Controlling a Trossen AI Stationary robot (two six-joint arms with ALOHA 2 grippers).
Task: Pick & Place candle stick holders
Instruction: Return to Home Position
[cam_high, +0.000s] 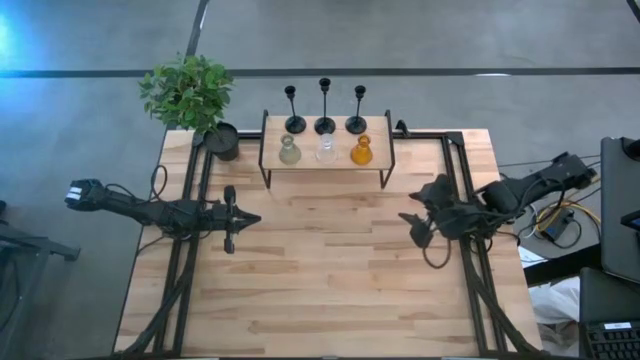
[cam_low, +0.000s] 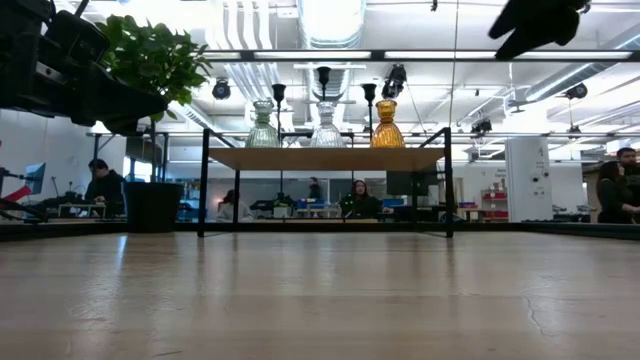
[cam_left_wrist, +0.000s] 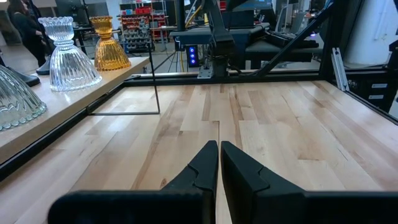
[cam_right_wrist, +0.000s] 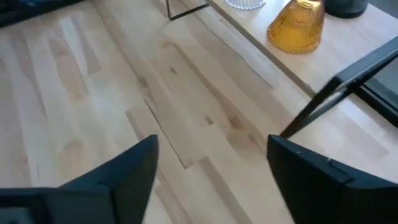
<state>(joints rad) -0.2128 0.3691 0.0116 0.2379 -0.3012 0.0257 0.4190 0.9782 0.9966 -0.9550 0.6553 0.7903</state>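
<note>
Candle stick holders (cam_high: 324, 124) line the shelf's (cam_high: 380, 152) back edge, so we should draw the open, empty right pincer (cam_right_wrist: 211, 158) back clear of it, with the left pincer (cam_left_wrist: 219, 152) closed.

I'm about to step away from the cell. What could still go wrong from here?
The open right gripper hangs near the end of the shelf, by the amber vase; a wide swing home might clip the frame. Any knock could topple the three slim candle stick holders standing along its back. The left gripper, shut, waits farther off, left of the shelf.
</note>
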